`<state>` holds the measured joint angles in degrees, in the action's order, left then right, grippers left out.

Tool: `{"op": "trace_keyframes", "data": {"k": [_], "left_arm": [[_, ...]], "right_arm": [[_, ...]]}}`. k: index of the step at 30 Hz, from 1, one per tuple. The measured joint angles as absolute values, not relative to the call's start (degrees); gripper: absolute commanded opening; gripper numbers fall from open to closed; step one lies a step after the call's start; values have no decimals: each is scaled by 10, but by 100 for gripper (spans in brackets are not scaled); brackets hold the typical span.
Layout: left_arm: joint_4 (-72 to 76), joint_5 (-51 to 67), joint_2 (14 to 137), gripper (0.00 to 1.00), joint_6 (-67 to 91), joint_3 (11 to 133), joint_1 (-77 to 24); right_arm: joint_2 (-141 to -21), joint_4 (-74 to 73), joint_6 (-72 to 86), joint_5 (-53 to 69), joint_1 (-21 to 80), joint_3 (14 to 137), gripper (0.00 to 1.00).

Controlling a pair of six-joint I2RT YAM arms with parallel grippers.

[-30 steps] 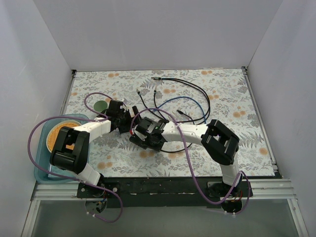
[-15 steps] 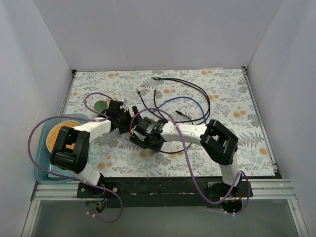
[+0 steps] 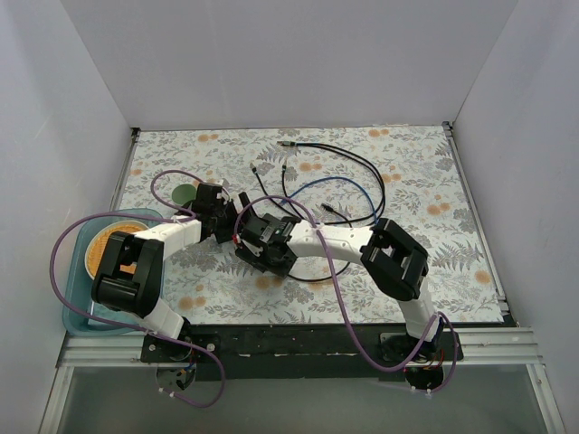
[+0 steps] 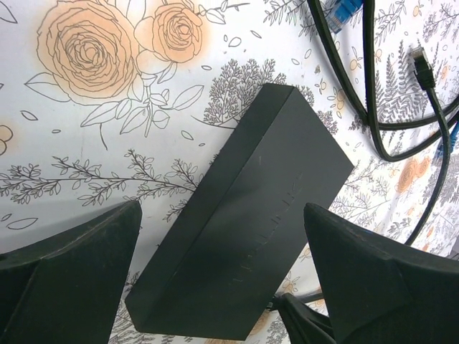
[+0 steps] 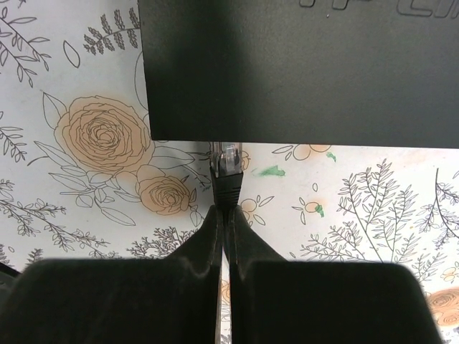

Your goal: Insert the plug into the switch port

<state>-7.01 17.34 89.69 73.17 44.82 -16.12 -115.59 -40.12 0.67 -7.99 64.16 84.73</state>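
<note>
The switch is a flat dark grey box (image 4: 244,222) lying on the flowered cloth. My left gripper (image 4: 222,287) is open and straddles the box's near end; a gap shows beside the left finger (image 4: 64,279). In the right wrist view the box (image 5: 301,72) fills the top. My right gripper (image 5: 224,218) is shut on the black boot of the plug (image 5: 228,168). The plug's clear tip meets the box's long edge; the socket itself is hidden. In the top view both grippers, left (image 3: 222,219) and right (image 3: 251,242), meet mid-table and cover the box.
Loose black and blue cables (image 3: 344,176) lie behind the grippers, some with free plugs (image 4: 422,64). A teal tray (image 3: 80,237) with an orange plate sits at the left edge, and a green disc (image 3: 185,193) lies beyond it. White walls enclose the table.
My right arm has shifted slightly left, carrying the plug closer to the box and the left gripper. The left arm has barely moved.
</note>
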Motion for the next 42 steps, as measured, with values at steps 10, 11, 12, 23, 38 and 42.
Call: {"op": "trace_keyframes", "data": {"k": [10,11,12,23,38,42], "left_arm": [[-55,177,897,98,738,442,-156],[-54,178,897,98,739,442,-155],[-53,180,897,98,740,441,-155],[-43,201,894,98,751,437,-158],[-31,205,887,98,757,428,-157],[-29,206,886,98,757,427,-157]], "right_arm": [[-1171,-425,21,-104,649,872,1],[-1172,-426,24,-106,650,874,1],[-1173,-428,25,-108,651,876,1],[-1185,-429,24,-118,664,883,1],[-1185,-431,43,-142,672,884,1],[-1186,-432,46,-147,673,885,1]]}}
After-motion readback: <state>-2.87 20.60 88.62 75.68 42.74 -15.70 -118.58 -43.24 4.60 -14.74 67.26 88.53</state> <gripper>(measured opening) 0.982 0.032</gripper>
